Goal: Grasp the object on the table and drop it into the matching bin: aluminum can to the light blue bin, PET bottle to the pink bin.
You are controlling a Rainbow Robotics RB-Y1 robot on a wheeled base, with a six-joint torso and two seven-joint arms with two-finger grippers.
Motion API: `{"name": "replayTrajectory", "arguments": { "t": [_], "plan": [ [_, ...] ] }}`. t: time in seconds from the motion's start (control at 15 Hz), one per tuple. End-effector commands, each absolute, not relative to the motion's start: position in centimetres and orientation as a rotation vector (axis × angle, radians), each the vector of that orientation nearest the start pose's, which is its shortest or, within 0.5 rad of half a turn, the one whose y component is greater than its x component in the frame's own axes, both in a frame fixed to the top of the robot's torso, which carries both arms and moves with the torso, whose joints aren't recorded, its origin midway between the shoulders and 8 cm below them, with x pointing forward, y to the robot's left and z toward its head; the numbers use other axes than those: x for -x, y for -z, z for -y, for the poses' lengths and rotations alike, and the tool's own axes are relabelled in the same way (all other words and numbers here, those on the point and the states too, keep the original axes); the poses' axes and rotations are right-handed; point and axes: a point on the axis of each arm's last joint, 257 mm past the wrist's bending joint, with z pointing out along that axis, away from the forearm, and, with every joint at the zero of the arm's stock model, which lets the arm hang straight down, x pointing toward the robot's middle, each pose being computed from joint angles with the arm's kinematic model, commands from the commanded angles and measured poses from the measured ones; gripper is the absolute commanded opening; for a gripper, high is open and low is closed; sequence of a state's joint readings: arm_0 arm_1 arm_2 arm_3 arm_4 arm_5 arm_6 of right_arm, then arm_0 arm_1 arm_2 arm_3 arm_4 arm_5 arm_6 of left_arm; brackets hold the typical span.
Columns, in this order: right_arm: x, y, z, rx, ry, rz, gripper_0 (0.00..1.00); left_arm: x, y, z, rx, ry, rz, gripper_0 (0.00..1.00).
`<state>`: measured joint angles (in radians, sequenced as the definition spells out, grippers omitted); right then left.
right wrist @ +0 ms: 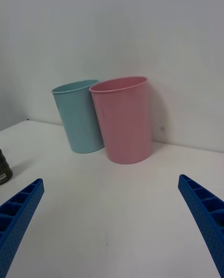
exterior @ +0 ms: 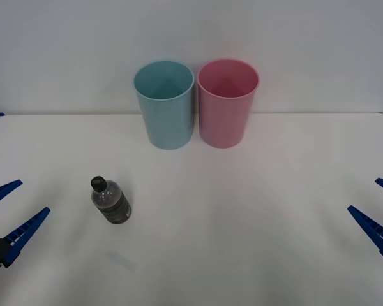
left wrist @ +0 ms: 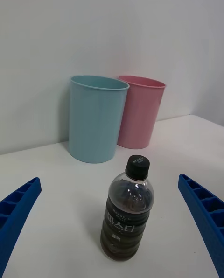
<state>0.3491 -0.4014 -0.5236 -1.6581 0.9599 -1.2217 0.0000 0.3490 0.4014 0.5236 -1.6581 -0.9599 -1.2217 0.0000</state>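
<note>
- PET bottle (exterior: 110,203): small, clear, dark-filled, with black cap and dark label band. Stands upright on the table (exterior: 242,223), on the robot's left half, about midway between front and back and well apart from both bins.
- Long axis: vertical, cap uppermost. In the left wrist view the bottle (left wrist: 127,210) stands straight ahead of that arm's fingers, centred in the gap between them.
- Left tool (exterior: 9,213): raised at the left edge of the table, beside the bottle. Blue ribbed fingers spread wide, nothing held.
- Right tool (exterior: 382,213): raised at the far right edge of the table, well apart from the bottle. Fingers likewise spread wide and empty. From its wrist view only a sliver of the bottle (right wrist: 3,168) appears, off to one side.
- Nearer arm: the left, clearly. Judgement: a straight forward reach by the left tool, fingers passing either side of the body, would suit an upright bottle.
- Pink bin (exterior: 228,103): upright at the back of the table, just beside the light blue bin (exterior: 165,104) and on its right. It is the matching one for a PET bottle.
- Route, as a judgement: from the bottle, the pink bin lies beyond and to the right, the light blue bin standing nearer on that path.
</note>
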Motion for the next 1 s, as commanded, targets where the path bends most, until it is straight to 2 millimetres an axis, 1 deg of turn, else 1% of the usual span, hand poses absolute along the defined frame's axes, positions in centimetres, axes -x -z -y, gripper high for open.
{"name": "replayTrajectory", "arguments": {
  "t": [0.07, 0.13, 0.2, 0.33, 0.53, 0.73, 1.0],
  "plan": [
    [-34.2, 16.9, 33.0, 0.465, -0.567, -1.441, 1.00, -34.2, 16.9, -33.0, -0.465, 0.567, -1.441, 1.00],
    [-34.2, 16.9, 33.0, 0.465, -0.567, -1.441, 1.00, -34.3, 17.8, -33.8, -0.401, 0.568, -1.451, 1.00],
    [-34.2, 16.9, 33.0, 0.465, -0.567, -1.441, 1.00, -34.4, 17.6, -34.3, -0.387, 0.565, -1.441, 1.00],
    [-34.2, 16.9, 33.0, 0.465, -0.567, -1.441, 1.00, -34.3, 17.5, -34.5, -0.392, 0.564, -1.441, 1.00],
    [-34.2, 16.9, 33.0, 0.465, -0.567, -1.441, 1.00, -33.8, 18.1, -34.9, -0.399, 0.555, -1.464, 1.00],
    [-34.2, 16.9, 33.0, 0.465, -0.567, -1.441, 1.00, -33.2, 19.7, -34.9, -0.415, 0.539, -1.507, 1.00],
    [-34.2, 16.9, 33.0, 0.465, -0.567, -1.441, 1.00, -32.3, 21.3, -34.7, -0.444, 0.525, -1.547, 1.00]
  ]
}}
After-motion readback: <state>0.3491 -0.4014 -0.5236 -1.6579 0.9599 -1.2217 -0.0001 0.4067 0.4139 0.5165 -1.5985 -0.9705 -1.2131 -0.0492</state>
